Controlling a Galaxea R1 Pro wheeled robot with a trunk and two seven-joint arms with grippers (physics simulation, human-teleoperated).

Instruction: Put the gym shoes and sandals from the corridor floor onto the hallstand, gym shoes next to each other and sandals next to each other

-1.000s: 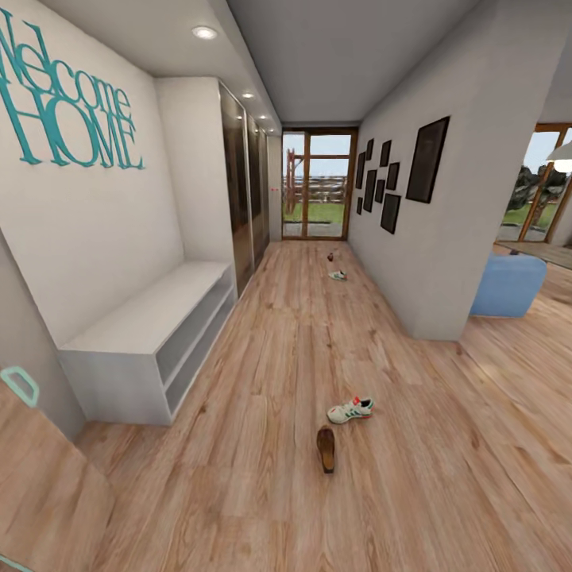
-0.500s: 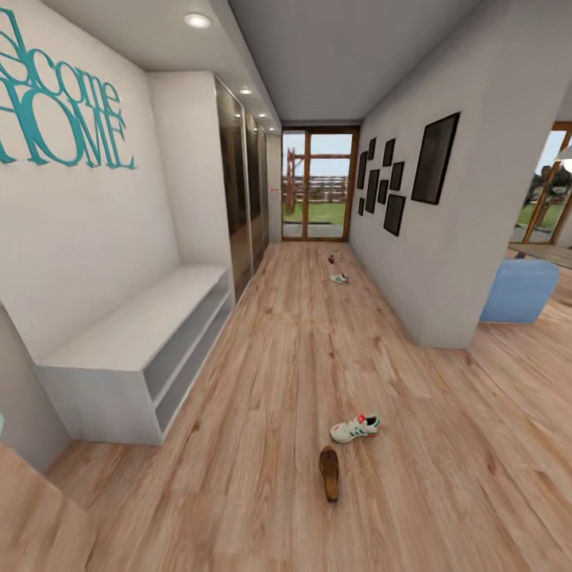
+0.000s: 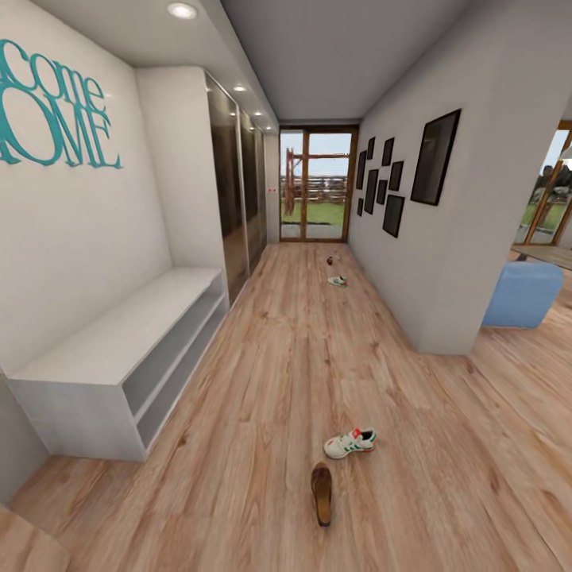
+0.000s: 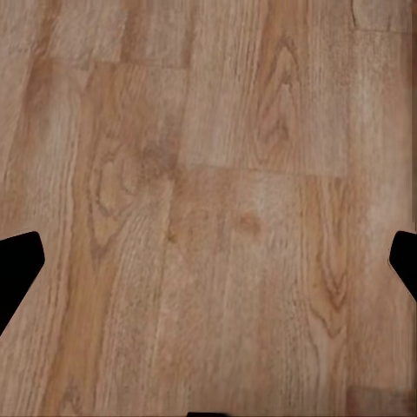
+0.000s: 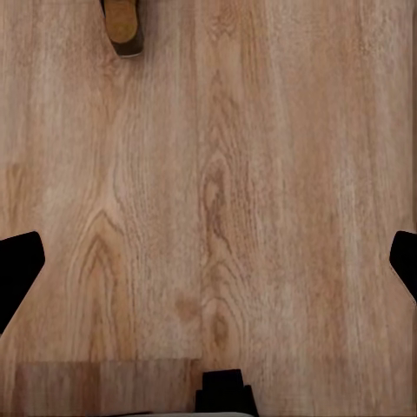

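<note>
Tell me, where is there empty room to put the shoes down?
The top of the white bench against the left wall looks bare, and its lower shelf looks open too. The wood floor between the bench and the near sneaker is wide open. It's tighter where that sneaker and the brown sandal lie close together, and by the far shoes.

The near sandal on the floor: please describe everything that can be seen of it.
The near sandal is dark brown and looks like leather, with a lighter tan footbed and a strap across one end. It lies flat, sole down, on the wood-plank corridor floor, its length running toward and away from the camera. The near gym shoe lies just beyond it, apart. The right wrist view shows one end of it. Nothing grips it.
</note>
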